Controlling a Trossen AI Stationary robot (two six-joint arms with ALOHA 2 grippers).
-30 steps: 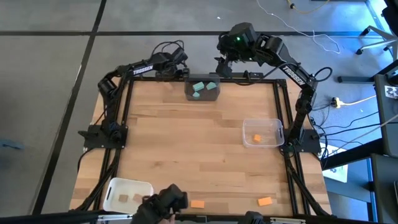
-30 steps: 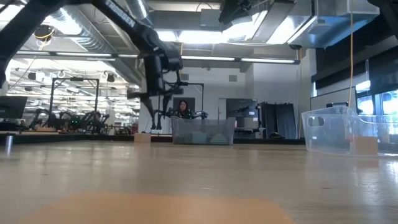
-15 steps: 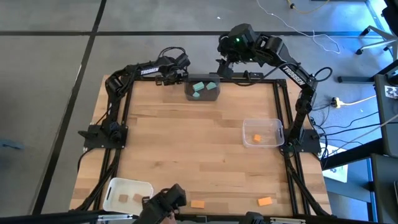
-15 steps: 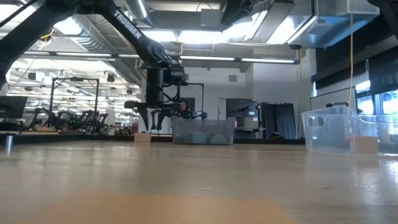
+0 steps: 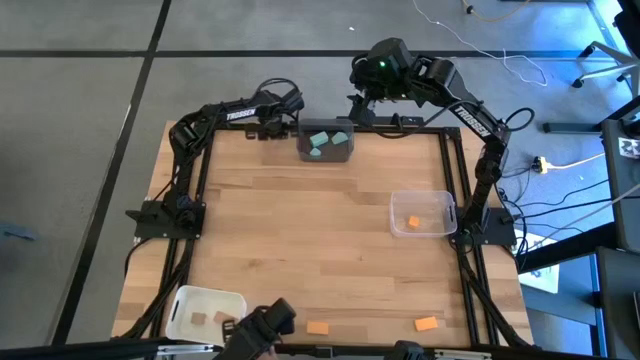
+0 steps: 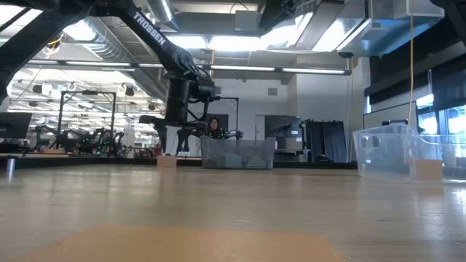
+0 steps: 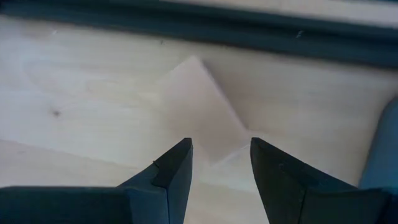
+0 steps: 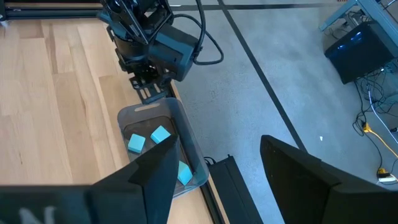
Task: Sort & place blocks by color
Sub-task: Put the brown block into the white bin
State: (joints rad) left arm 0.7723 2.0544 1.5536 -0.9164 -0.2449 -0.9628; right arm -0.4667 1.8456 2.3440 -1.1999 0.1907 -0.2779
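A pale tan wood block (image 7: 199,106) lies flat on the table by the far edge, just left of the dark grey bin (image 5: 343,153); it also shows in the low view (image 6: 167,161). My left gripper (image 7: 219,149) points steeply down just above it, open, with a fingertip on either side of the block's near corner. Teal blocks (image 8: 160,135) lie in the grey bin. My right gripper (image 8: 217,177) hangs open, high beyond the far edge (image 5: 364,98). Two orange blocks (image 5: 318,328) (image 5: 425,323) lie near the front edge.
A clear bin (image 5: 423,198) at the right holds an orange block (image 5: 413,221). A white bin (image 5: 205,296) at the front left holds tan blocks. The dark frame rail (image 7: 249,34) runs along the far edge right behind the tan block. Bare wood fills the middle.
My left gripper has come down toward the tan block by the far edge and tipped to point more steeply down. Its fingers have kept the same gap. The block has not moved.
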